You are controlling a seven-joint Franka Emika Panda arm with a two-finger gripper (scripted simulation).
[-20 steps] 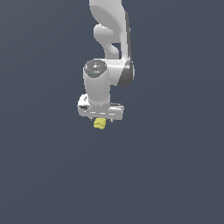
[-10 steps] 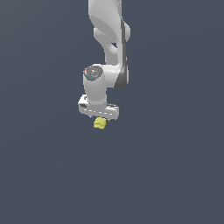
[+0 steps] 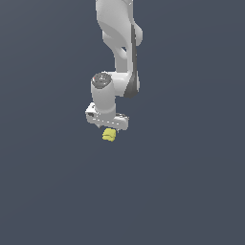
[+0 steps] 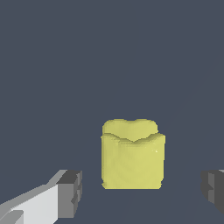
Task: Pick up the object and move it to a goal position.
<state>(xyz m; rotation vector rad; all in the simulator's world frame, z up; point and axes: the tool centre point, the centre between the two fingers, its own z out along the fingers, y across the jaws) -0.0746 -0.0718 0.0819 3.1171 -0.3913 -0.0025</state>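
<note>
The object (image 3: 109, 136) is a small bright yellow lumpy stub lying on the dark grey floor. In the exterior view my white gripper (image 3: 108, 129) hangs straight over it, fingers pointing down. In the wrist view the object (image 4: 133, 155) sits between my two dark fingertips (image 4: 71, 193), with a clear gap on each side. My gripper (image 4: 141, 194) is open around the object and does not touch it. The fingertips are hard to make out in the exterior view.
The arm's white links (image 3: 119, 43) rise above the gripper to the frame's upper edge. A plain dark grey floor (image 3: 191, 191) surrounds the object, and no other thing shows on it.
The upper arm links have moved slightly toward the exterior view's left and the wrist has shifted slightly. The gripper has stayed over the object, which has not moved.
</note>
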